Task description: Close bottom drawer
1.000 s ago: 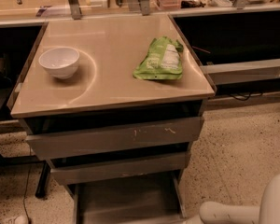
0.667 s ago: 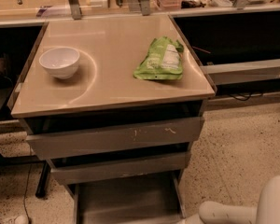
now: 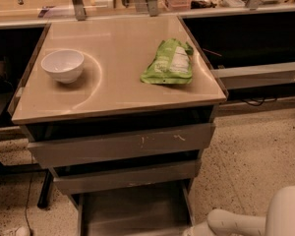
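The bottom drawer [image 3: 132,210] is the lowest and narrowest of the cabinet's three. It stands pulled out, and its flat shallow grey tray shows below the mid-width drawer front [image 3: 125,177]. Its own front is cut off by the picture's bottom edge. The widest drawer front [image 3: 123,144], with white scratch marks, sits above. My white arm [image 3: 246,220] comes in from the lower right. My gripper [image 3: 191,231] is at the bottom edge, next to the open drawer's right side, and is mostly out of the picture.
A white bowl [image 3: 62,65] and a green snack bag [image 3: 169,63] lie on the beige cabinet top [image 3: 113,87]. Dark shelving stands to the left and right. A counter with clutter runs along the back. Speckled floor [image 3: 255,151] lies to the right.
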You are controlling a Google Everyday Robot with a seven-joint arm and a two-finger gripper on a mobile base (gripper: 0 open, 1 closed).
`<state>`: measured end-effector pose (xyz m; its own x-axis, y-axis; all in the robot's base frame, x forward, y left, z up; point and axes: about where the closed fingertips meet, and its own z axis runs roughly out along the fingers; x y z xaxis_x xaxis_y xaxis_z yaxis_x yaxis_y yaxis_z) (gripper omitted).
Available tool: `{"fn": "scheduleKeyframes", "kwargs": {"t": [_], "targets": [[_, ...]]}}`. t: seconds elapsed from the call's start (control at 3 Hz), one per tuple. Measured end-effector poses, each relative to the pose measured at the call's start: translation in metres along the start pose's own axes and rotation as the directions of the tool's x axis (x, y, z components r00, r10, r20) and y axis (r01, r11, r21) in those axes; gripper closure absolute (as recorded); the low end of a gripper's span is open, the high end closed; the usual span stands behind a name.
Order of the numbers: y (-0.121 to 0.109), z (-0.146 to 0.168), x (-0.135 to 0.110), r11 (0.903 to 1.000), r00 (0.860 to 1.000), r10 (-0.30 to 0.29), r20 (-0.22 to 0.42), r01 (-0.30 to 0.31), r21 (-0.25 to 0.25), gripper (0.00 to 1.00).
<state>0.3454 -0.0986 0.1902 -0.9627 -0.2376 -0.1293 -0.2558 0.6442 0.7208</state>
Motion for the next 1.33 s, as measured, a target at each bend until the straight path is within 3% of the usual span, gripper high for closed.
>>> {"fn": "scheduleKeyframes", "kwargs": {"t": [0.67,1.0,1.33], "targets": [[0.004,0.0,-0.016,0.9993,0.999,-0.036,0.011,0.036,-0.002,1.0],[0.018,-0.003,-0.027,0.9955,0.996,-0.093,0.007,0.094,-0.016,1.0],[0.052,-0.007,-0.037,0.9782,0.979,-0.202,-0.024,0.2,-0.053,1.0]]}}
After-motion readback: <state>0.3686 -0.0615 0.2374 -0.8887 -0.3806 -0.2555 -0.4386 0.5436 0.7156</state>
